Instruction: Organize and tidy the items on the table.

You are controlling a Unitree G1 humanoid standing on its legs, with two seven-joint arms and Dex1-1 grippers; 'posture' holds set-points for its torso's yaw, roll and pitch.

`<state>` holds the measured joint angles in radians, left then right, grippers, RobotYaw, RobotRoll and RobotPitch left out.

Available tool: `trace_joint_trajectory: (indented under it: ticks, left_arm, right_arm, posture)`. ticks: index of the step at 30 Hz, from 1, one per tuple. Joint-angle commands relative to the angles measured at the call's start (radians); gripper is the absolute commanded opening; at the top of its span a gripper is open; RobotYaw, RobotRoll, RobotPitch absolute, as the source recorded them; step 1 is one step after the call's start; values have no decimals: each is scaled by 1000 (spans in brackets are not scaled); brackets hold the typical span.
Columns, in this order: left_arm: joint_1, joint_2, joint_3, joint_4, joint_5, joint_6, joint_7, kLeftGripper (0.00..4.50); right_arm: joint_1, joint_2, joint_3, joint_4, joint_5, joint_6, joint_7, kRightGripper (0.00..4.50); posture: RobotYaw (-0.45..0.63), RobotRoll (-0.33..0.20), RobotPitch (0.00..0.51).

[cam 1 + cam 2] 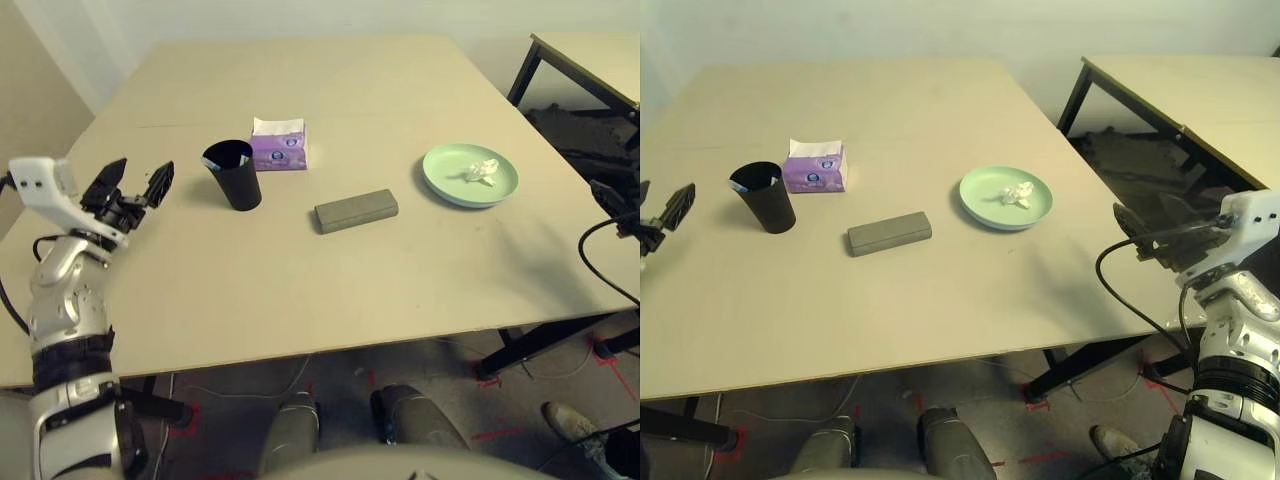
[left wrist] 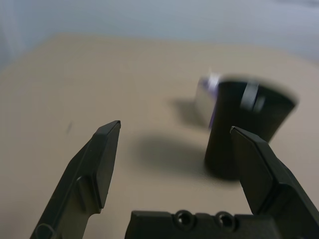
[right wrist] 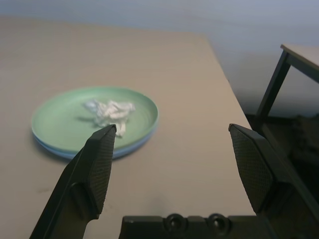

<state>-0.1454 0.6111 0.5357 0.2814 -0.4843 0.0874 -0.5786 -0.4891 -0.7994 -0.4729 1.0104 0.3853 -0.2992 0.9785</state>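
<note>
Beige counter (image 1: 300, 290) before us: black cup (image 1: 233, 175) at ten o'clock, grey case (image 1: 356, 210) centre, tissue (image 1: 482, 169) on stacked plates (image 1: 446, 166) at two. Both pincers (image 1: 133, 186) (image 3: 172, 144) released. We'd pinch the soft, light tissue from above.

The left arm (image 1: 65, 330) is shiny silver with round joints and a black band. A white block sits at its wrist. Its left claw (image 1: 137, 182) has two black pointy fingers (image 2: 99, 164) above two little screws. The right arm (image 1: 1235, 340) is silver and white, with a black cable (image 1: 1120, 290) looping at its 9 o'clock side.
</note>
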Motion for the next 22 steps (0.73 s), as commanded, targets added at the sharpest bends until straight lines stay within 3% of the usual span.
trace_joint_trajectory:
  ticks: [1, 12, 22]
  left_arm:
    - [43, 0, 17, -13, 13, -15, 6, 4468]
    - [37, 42, -3, 0, 42, 7, 33, 4468]
    - [5, 20, -38, 11, 57, 7, 30, 4468]
  right_arm:
    - [-25, -8, 19, 102, -35, -73, 25, 4500]
    - [-43, 29, 36, 179, -66, -126, -8, 4500]
    - [-21, 22, 24, 170, -59, -127, -35, 4500]
  posture:
    - [6, 0, 71]
    - [31, 0, 92]
    - [31, 0, 112]
